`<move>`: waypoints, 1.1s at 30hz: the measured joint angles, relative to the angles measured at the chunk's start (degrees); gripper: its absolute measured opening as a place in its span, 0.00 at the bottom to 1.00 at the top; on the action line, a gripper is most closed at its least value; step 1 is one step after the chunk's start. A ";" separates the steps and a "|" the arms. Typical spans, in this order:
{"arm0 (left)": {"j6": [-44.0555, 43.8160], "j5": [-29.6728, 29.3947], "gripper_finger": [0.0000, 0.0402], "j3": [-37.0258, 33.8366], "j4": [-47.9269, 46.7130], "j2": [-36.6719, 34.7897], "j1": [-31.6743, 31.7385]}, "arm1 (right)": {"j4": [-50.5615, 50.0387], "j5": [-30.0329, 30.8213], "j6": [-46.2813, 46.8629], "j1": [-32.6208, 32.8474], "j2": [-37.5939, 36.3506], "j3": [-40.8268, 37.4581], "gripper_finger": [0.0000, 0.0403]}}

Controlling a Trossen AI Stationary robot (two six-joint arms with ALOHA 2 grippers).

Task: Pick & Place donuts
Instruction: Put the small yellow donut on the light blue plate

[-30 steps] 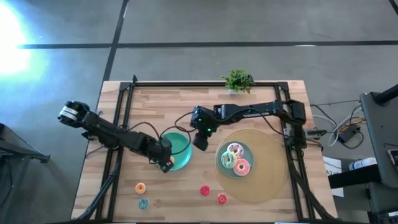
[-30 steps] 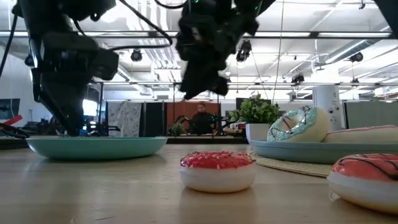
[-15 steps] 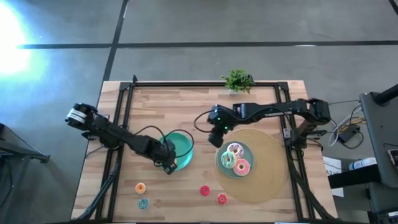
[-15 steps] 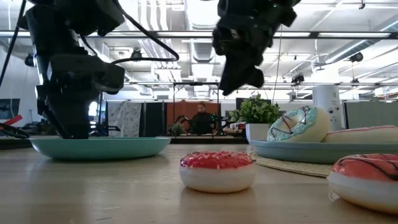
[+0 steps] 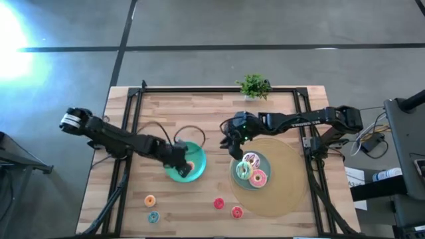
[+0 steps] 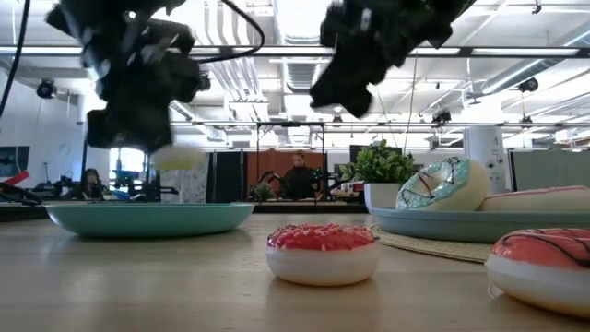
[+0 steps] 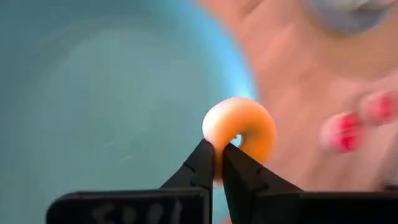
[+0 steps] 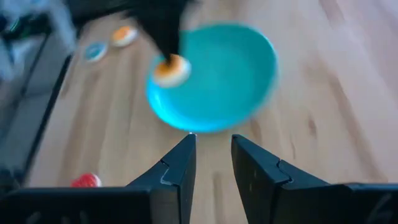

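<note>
My left gripper (image 7: pixel 217 148) is shut on an orange donut (image 7: pixel 244 127) above the left teal plate (image 5: pixel 198 154); in the low view the donut (image 6: pixel 180 159) hangs clear of that plate (image 6: pixel 147 219). My right gripper (image 5: pixel 234 147) hovers open between the two plates with nothing between its fingers (image 8: pixel 212 140). The right teal plate (image 5: pixel 233 170) holds three donuts (image 5: pixel 250 160). On the wood near the front edge lie an orange donut (image 5: pixel 150 200), a teal one (image 5: pixel 153 216) and two red ones (image 5: pixel 218 203), (image 5: pixel 237 212). My left gripper pinches the orange donut's ring wall (image 7: pixel 217 163) on the side nearest the gripper, between its two fingers. One finger (image 7: pixel 200 163) lies on the outer side, the other (image 7: pixel 239 165) by the centre hole. The donut is lifted clear above the teal plate.
The right plate rests on a round tan mat (image 5: pixel 289 179). A small potted plant (image 5: pixel 254 86) stands at the far edge. Black frame rails (image 5: pixel 126 133) run along the table's left and right sides. Bare wood lies between the plates and along the far side.
My left gripper has shut on the orange donut at the left plate's near rim, then risen and moved over the plate's middle with the donut lifted clear. My right gripper has moved toward the table's right, from beside the left plate toward the right plate.
</note>
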 joint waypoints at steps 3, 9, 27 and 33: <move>-0.61 8.08 0.00 -1.02 3.27 -3.60 5.12 | 0.96 0.06 -16.11 2.05 0.85 1.97 0.24; -2.92 27.40 0.00 -2.96 13.20 -7.25 16.35 | -0.67 5.79 -35.54 4.61 2.11 7.64 0.24; -4.82 37.22 0.00 -2.77 20.37 -7.28 24.66 | -11.23 17.17 -55.35 6.69 9.49 22.60 0.53; -5.06 37.38 0.00 -2.77 23.16 -7.10 25.15 | -12.53 15.84 -58.53 8.43 9.60 22.04 0.54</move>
